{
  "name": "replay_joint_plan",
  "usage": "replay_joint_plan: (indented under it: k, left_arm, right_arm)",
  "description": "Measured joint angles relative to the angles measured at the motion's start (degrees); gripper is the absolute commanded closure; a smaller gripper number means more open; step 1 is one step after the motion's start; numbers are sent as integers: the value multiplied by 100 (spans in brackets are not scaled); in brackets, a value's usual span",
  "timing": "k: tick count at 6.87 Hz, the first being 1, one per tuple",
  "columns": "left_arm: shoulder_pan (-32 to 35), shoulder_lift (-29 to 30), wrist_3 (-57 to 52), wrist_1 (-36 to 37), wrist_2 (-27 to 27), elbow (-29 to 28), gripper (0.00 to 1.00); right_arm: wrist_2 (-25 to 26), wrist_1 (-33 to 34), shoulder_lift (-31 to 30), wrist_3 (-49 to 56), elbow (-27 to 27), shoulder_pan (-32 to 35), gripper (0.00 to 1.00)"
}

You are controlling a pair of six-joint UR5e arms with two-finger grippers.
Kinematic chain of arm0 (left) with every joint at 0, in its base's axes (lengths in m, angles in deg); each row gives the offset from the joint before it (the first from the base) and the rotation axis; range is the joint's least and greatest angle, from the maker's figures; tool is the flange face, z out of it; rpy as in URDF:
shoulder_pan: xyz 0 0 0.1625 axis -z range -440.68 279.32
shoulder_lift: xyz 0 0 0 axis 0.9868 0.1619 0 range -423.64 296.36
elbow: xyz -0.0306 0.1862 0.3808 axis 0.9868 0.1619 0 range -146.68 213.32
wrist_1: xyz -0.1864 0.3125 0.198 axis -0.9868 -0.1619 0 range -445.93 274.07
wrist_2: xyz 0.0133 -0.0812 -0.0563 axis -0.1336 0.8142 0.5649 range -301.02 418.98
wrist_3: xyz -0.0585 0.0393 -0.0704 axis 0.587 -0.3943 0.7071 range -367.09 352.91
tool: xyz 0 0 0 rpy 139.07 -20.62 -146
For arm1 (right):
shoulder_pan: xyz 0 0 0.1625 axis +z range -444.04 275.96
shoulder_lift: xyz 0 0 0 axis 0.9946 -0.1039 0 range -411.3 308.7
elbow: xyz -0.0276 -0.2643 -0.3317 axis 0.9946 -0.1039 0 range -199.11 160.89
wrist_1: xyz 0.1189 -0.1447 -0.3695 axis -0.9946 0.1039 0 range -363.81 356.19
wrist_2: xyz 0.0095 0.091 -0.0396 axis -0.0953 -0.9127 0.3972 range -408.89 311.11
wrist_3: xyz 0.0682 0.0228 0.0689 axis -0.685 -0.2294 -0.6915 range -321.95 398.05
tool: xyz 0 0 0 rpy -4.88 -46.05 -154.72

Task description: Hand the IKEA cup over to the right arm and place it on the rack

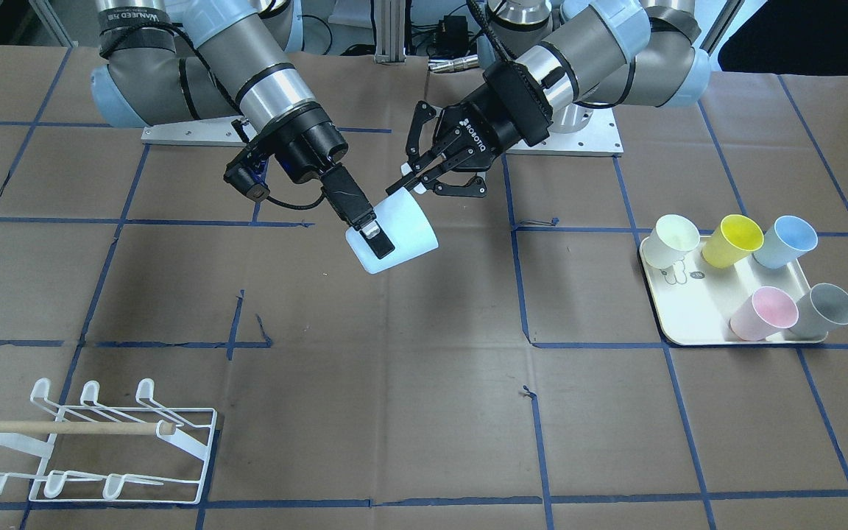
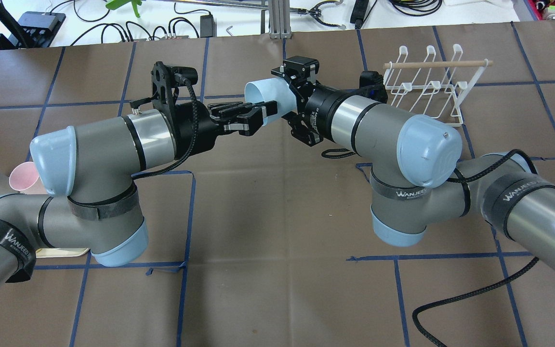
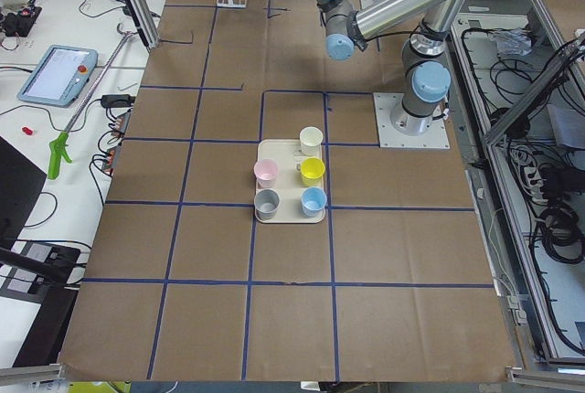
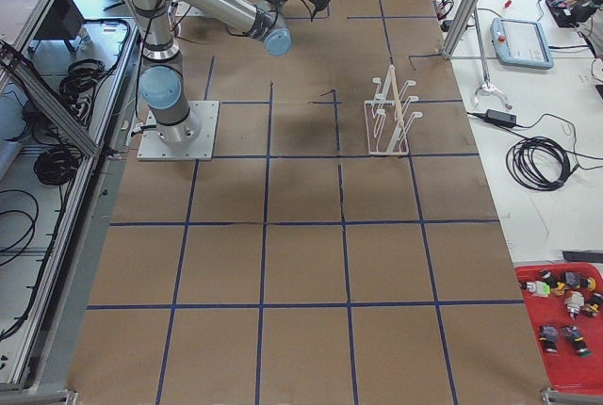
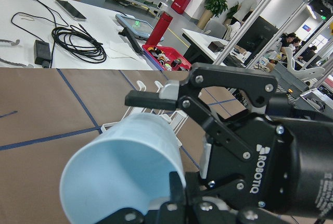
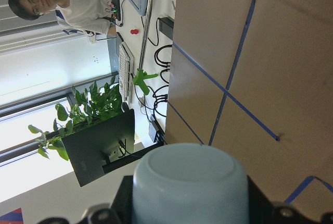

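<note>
Overhead exterior, left tool [image 2: 264, 113] pinching cup [image 2: 262, 94] rim, right tool [image 2: 290, 96] closing on hidden base

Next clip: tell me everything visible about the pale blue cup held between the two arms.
The cup is a plain, pale blue tumbler without a handle, plastic by its look, tapering to a rounded base, and empty. It lies on its side in the air above the table, touching nothing below. The left pincer clamps its rim, one finger seemingly inside the mouth. The right pincer straddles it from the base end, fingers along opposite sides of the wall.
</note>
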Motion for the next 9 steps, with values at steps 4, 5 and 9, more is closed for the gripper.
replay_joint_plan:
  k: [4,5,9]
  left_arm:
    - [-5,-39,537,24,-3,-12,1]
    - [-32,-45,594,21,-3,-13,1]
    - [-859,-414,647,-572,32,42,1]
  right_arm:
    - [-16,5,-2,24,-16,1,80]
    - [-14,7,-1,26,-20,0,81]
    - [64,33,186,662,-181,-201,90]
